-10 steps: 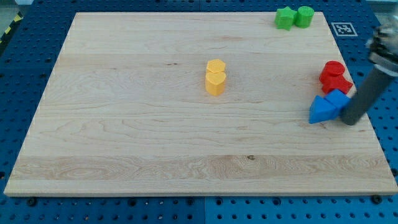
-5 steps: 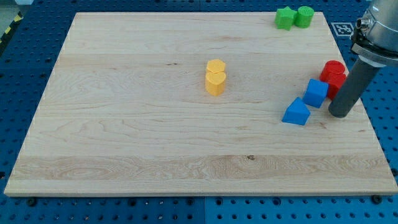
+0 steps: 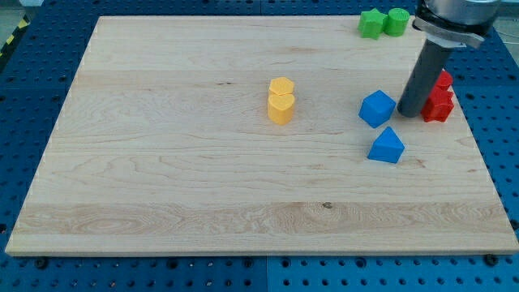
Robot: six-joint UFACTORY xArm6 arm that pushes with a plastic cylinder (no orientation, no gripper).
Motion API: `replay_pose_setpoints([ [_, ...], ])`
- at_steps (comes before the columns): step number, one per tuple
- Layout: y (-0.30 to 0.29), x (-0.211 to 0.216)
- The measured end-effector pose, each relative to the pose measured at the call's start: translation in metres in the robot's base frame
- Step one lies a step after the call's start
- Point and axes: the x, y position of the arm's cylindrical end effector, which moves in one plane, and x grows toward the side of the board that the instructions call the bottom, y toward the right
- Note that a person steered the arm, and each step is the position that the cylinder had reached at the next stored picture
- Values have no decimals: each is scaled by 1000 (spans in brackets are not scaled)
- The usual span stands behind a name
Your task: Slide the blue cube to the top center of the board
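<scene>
The blue cube [image 3: 377, 108] lies on the wooden board [image 3: 162, 162], right of the middle. My tip [image 3: 409, 112] stands just to the cube's right, touching or nearly touching it. A blue wedge-shaped block [image 3: 387, 146] lies below the cube, apart from it. Two red blocks [image 3: 439, 104] sit right behind the rod on its right, partly hidden by it.
Two yellow blocks [image 3: 280, 100] sit stacked close together near the board's middle. Two green blocks [image 3: 383, 22] lie at the top edge, right of centre. The board's right edge runs close to the red blocks.
My tip has moved left and upward, pushing the blue cube up and to the left, away from the blue wedge, which shifted left earlier and now stays put.
</scene>
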Motion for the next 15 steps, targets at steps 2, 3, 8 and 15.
replay_pose_setpoints([
  [2, -25, 19],
  [3, -68, -17],
  [8, -96, -36],
  [15, -180, -184],
])
